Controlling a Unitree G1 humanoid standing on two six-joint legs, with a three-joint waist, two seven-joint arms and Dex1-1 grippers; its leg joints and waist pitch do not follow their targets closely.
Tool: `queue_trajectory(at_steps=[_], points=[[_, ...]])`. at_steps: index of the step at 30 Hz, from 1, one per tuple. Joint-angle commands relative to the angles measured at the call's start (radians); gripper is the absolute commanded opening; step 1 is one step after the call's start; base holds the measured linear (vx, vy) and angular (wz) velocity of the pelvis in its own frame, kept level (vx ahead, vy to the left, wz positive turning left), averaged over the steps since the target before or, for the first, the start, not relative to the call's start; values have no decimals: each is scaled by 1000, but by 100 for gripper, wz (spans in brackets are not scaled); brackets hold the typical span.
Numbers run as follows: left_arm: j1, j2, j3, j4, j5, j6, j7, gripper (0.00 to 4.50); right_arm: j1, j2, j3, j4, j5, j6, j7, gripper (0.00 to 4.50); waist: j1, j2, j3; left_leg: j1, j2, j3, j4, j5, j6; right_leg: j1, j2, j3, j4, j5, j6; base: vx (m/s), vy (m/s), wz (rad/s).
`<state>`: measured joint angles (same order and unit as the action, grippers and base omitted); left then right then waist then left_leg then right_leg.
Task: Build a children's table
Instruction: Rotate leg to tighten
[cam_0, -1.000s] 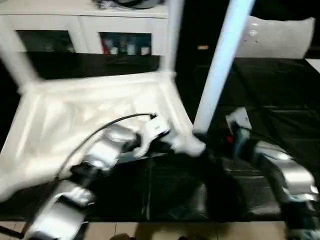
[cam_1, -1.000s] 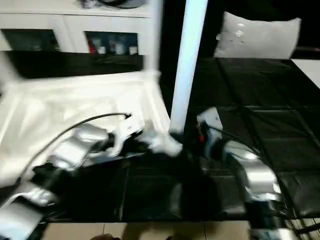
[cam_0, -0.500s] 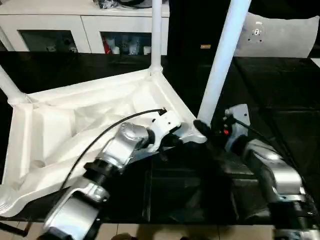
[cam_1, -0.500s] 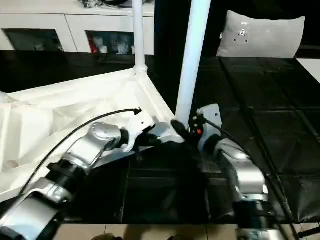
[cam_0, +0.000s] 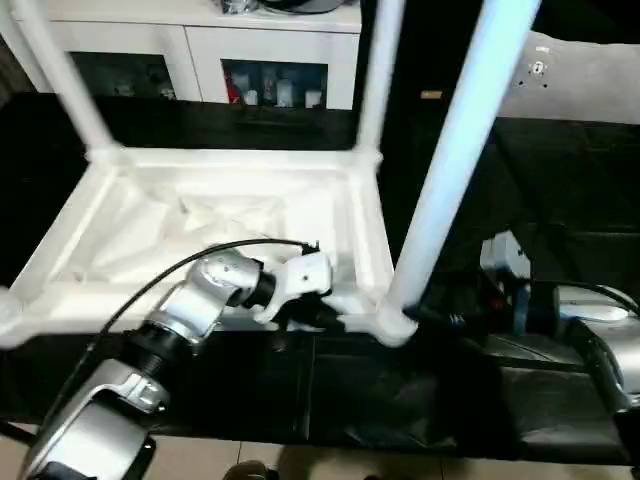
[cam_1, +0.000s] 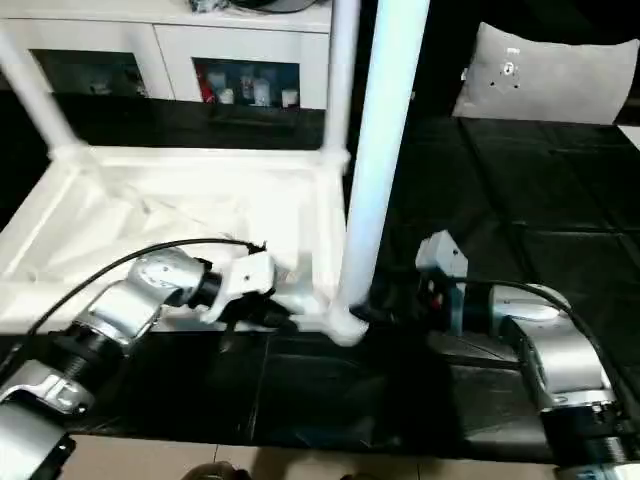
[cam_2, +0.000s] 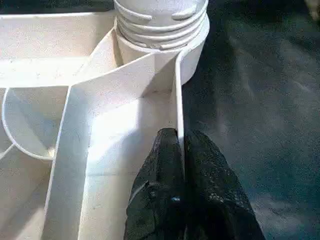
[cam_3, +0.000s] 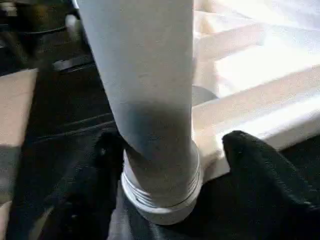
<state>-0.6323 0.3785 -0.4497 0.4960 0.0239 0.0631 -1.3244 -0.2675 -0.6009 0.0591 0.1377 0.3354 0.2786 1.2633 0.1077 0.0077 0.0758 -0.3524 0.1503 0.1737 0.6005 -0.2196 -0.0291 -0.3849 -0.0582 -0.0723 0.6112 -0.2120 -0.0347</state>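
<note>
Lying underside-up, the tabletop (cam_0: 200, 215) has its rim pinched by the left hand (cam_2: 180, 165), legs (cam_1: 385, 150) pointing upward.

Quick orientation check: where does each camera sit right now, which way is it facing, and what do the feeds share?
Head stereo pair: looks forward and down at the upturned tabletop; both silver forearms show.
Left wrist: looks along the left gripper, pinched shut on the tabletop's rim beside the corner socket.
Right wrist: looks along the right gripper, whose fingers straddle the near leg.
Shared: all views show that near leg at its socket.
</note>
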Motion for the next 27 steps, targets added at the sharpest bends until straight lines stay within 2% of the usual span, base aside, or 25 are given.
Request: queue_trajectory(at_steps=[1, 4, 5, 11, 15, 18, 20, 23, 24, 25, 26, 27], points=[[5, 1, -47, -27, 12, -32, -65, 0, -6, -13, 26, -2, 13, -4, 52, 300, -1, -11, -64, 1, 95, -30, -65, -36, 142, 52, -115, 63, -64, -73, -262, 0, 0, 0], [-1, 6, -63, -21, 15, -61, -92, 0, -12, -9, 56, -1, 9, -11, 90, 290, 8, -15, -67, 2, 97, -30, -65, -37, 134, 51, -116, 63, -64, -84, -258, 0, 0, 0], [-1, 4, -64, -21, 14, -63, -97, 0, -15, -1, 63, -2, 12, -10, 92, 271, 9, -13, -66, 3, 98, -30, -65, -37, 132, 49, -116, 63, -64, -85, -258, 0, 0, 0], [-3, 0, -64, -21, 10, -66, -109, 0, -15, 11, 83, -3, 28, 11, 113, 216, 17, -14, -70, 2, 95, -30, -63, -19, 125, 51, -116, 63, -59, -63, -257, 0, 0, 0], [-4, 0, -57, -13, 10, -59, -104, 0, -12, 9, 85, -7, 41, 34, 117, 203, 23, -14, -70, 1, 94, -29, -62, -20, 126, 52, -118, 63, -61, -75, -250, 0, 0, 0], [-3, -23, -13, -13, -11, 38, -41, 0, 20, 31, 63, -64, 73, 101, 52, 202, 26, -16, -72, 2, 95, -29, -62, -9, 122, 51, -115, 63, -59, -73, -247, 0, 0, 0], [-5, -41, 7, -15, -21, 79, -5, 0, 24, 51, 56, -78, 63, 126, -7, 201, 26, -17, -70, 2, 94, -29, -63, -20, 117, 50, -117, 64, -64, -103, -239, 0, 0, 0], [-10, -101, 59, -17, -37, 204, 119, 0, 13, 142, 34, -79, -16, 170, -243, 201, 18, -17, -63, 4, 90, -31, -70, -71, 71, 48, -118, 64, -78, -225, -216, 0, 0, 0], [-10, -113, 67, -18, -40, 225, 141, 0, 10, 163, 26, -74, -29, 175, -290, 200, 12, -17, -62, 5, 88, -33, -73, -88, 47, 47, -119, 63, -83, -278, -203, 0, 0, 0], [-12, -134, 80, -16, -43, 251, 177, 0, 1, 194, 14, -65, -41, 187, -352, 200, 6, -19, -62, 4, 86, -35, -75, -91, 39, 50, -119, 62, -87, -299, -193, 0, 0, 0], [-18, -172, 100, -7, -41, 293, 247, 0, -18, 246, -1, -47, -68, 214, -457, 199, -6, -15, -65, -2, 84, -36, -76, -82, 30, 54, -118, 61, -86, -298, -184, 0, 0, 0], [-21, -191, 109, -2, -39, 314, 284, 0, -27, 270, -7, -40, -82, 230, -508, 199, -17, -16, -63, -2, 84, -35, -76, -80, 28, 51, -113, 61, -86, -287, -182, 0, 0, 0]])
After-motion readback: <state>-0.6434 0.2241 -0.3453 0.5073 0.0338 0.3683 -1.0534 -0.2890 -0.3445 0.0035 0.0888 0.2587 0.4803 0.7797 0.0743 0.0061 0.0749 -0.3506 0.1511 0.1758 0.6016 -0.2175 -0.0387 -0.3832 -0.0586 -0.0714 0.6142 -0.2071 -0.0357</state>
